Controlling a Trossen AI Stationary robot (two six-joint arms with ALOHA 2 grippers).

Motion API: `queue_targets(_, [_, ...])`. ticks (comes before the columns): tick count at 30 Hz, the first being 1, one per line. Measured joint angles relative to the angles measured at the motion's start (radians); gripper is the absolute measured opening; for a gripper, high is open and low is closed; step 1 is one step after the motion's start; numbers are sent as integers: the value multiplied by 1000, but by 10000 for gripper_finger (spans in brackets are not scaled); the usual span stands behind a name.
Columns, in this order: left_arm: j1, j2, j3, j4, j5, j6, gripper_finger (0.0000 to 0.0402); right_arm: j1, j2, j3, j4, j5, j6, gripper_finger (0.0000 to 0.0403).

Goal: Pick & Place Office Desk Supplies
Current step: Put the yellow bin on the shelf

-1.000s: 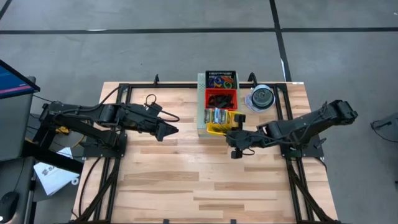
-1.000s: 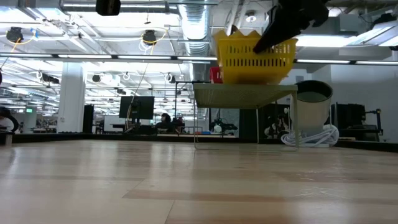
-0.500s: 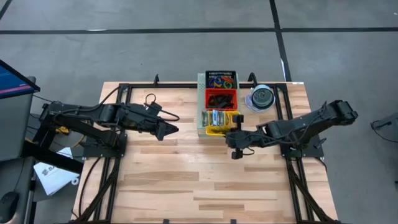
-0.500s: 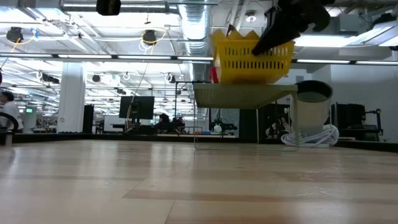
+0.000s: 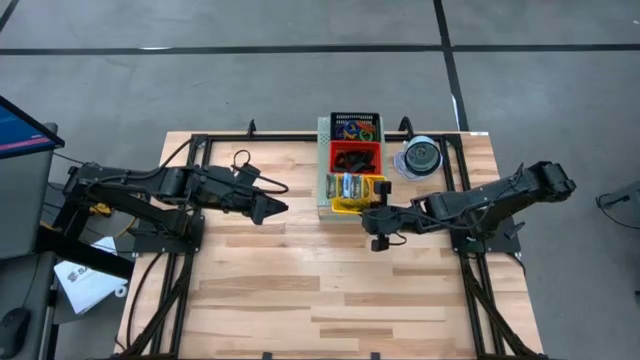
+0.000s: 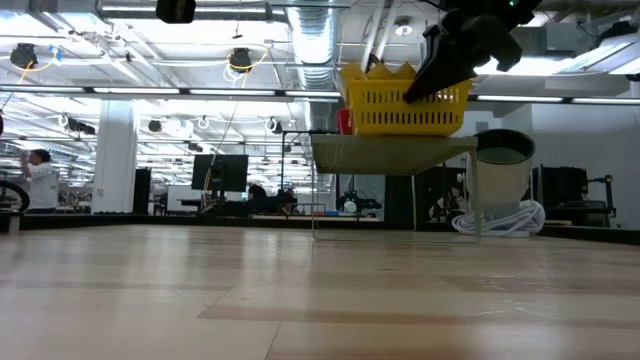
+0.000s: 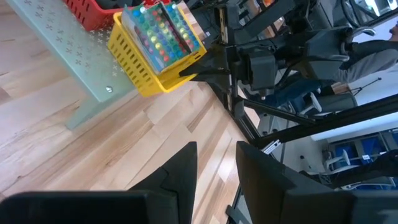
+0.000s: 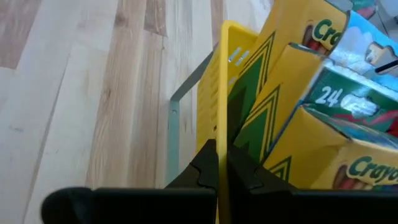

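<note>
- Yellow basket [image 5: 357, 194]: shifted since a second ago. In the high view it has been carried from a skewed position half off the front of the pale green perforated stand [image 5: 324, 160] back toward alignment with the other baskets; in the low view it has been lowered until its base appears to meet the stand top [image 6: 395, 146].
- Contents of yellow basket: crayon boxes [image 8: 298, 93], yellow-green cartons standing on edge, with a green-blue packet marked "24" [image 8: 351, 102] among them; an open crayon pack showing coloured tips is seen in the left wrist view [image 7: 160, 34].
- Right gripper [image 5: 377, 214]: clenched on the yellow basket's near wall, the rim being pinched between the closed fingers [image 8: 208, 162], as the right wrist view shows.
- Judgement: the basket is being set back in its place on the stand; release of the rim is likely the next requirement, provided the base is fully seated. A tilt or snag on the stand edge remains the risk.
- Red basket [image 5: 355, 159]: next along the stand, holding dark items, probably binder clips.
- Black basket [image 5: 356, 128]: farthest along, holding coloured elastic loops.
- White tub with a coiled cable: beside the stand, on the table [image 5: 300, 290], apart from the baskets.
- Left gripper [image 5: 276, 209]: held over the table, well apart from the stand; fingers [image 7: 180, 171] parted with a narrow gap, nothing held.
</note>
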Motion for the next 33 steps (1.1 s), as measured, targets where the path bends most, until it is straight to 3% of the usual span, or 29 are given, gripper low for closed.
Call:
queue_targets(11, [0,0,0,0,0,-1,106,-34,0,0,-1,8,-25,4])
queue_targets(20, [0,0,0,0,1,0,106,-23,-1,2,16,0,-17,68])
queue_targets(33, [0,0,0,0,1,2,106,-30,-8,2,17,39,-41,103])
